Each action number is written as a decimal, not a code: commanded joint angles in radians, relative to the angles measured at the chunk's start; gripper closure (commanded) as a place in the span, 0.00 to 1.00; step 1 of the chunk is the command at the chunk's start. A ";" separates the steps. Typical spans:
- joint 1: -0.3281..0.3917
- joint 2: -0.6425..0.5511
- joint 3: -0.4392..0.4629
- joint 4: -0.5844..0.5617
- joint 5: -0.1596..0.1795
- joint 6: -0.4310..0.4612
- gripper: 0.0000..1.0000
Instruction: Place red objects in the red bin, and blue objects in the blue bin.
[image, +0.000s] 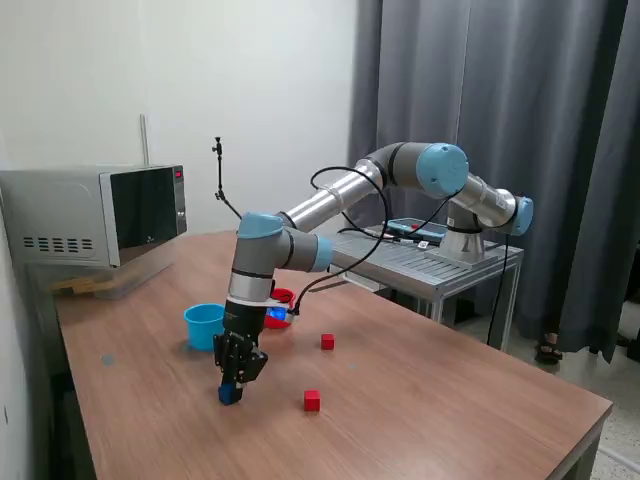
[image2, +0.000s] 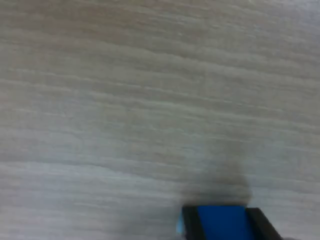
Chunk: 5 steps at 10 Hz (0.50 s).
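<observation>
My gripper (image: 233, 383) points straight down at the table, its black fingers on either side of a dark blue cube (image: 230, 394) that rests on the wood. In the wrist view the blue cube (image2: 221, 222) sits tight between the two black fingers (image2: 189, 223). The light blue cup (image: 204, 325) stands just behind the gripper, towards the exterior view's left. The red cup (image: 282, 302) is behind the arm and partly hidden by it. One red cube (image: 327, 342) and another red cube (image: 312, 401) lie on the table towards the exterior view's right. A second blue cube is not in view.
A microwave (image: 95, 215) stands at the far left of the wooden table (image: 450, 400). A metal cart (image: 430, 262) carrying the arm's base is behind the table. A thin black stand (image: 218, 172) rises at the back.
</observation>
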<state>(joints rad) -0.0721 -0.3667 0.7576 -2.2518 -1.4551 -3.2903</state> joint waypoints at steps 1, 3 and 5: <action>0.000 -0.001 -0.003 0.000 -0.040 0.000 1.00; 0.000 -0.038 0.020 0.000 -0.056 0.001 1.00; -0.002 -0.107 0.042 0.008 -0.057 0.011 1.00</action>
<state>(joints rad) -0.0725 -0.4290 0.7855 -2.2494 -1.5086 -3.2863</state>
